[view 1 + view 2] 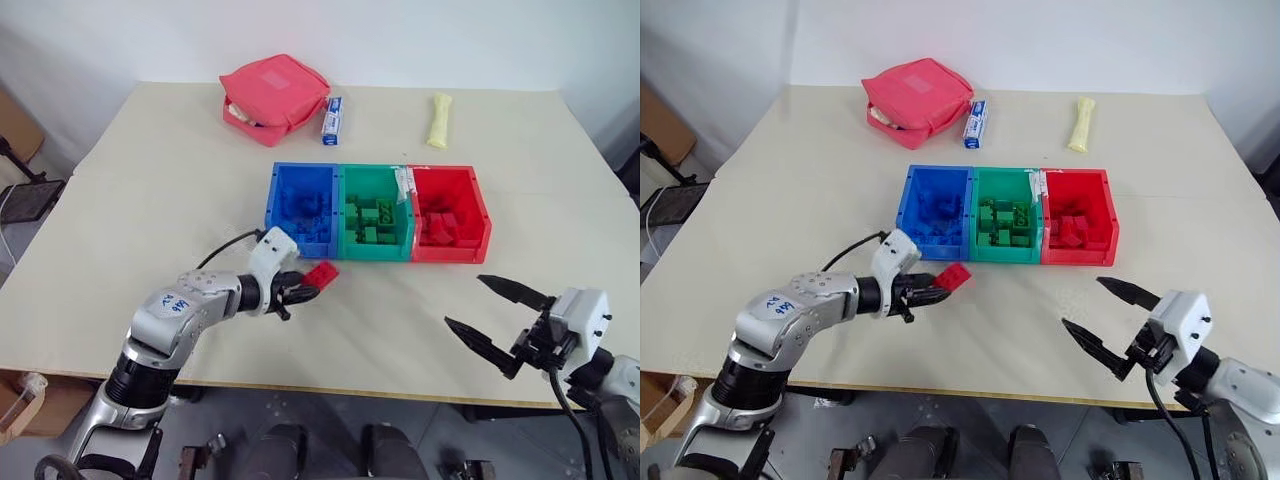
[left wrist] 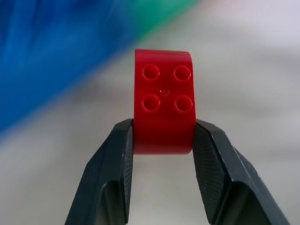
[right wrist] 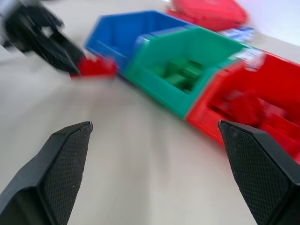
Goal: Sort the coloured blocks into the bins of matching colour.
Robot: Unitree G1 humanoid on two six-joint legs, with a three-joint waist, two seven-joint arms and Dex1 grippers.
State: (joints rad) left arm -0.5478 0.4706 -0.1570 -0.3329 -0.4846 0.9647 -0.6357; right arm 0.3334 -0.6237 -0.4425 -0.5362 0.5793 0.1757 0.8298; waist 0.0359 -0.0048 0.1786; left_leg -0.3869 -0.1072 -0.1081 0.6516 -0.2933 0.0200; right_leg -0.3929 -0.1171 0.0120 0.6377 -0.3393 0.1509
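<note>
My left gripper (image 1: 303,287) is shut on a red studded block (image 1: 321,274), held just above the table in front of the blue bin (image 1: 277,190); in the left wrist view the red block (image 2: 164,108) sits clamped between both fingers (image 2: 112,159). The green bin (image 1: 342,215) and the red bin (image 1: 478,205) stand joined to the right of the blue one, each holding several blocks of its own colour. Near the table's front right edge my right gripper (image 1: 498,318) is open with nothing in it; its wrist view looks over at the red block (image 3: 96,66) and the bins.
A red fabric pouch (image 1: 274,96), a blue-white tube (image 1: 332,120) and a yellow roll (image 1: 439,119) lie at the back of the table. Bare tabletop stretches between the bins and the front edge.
</note>
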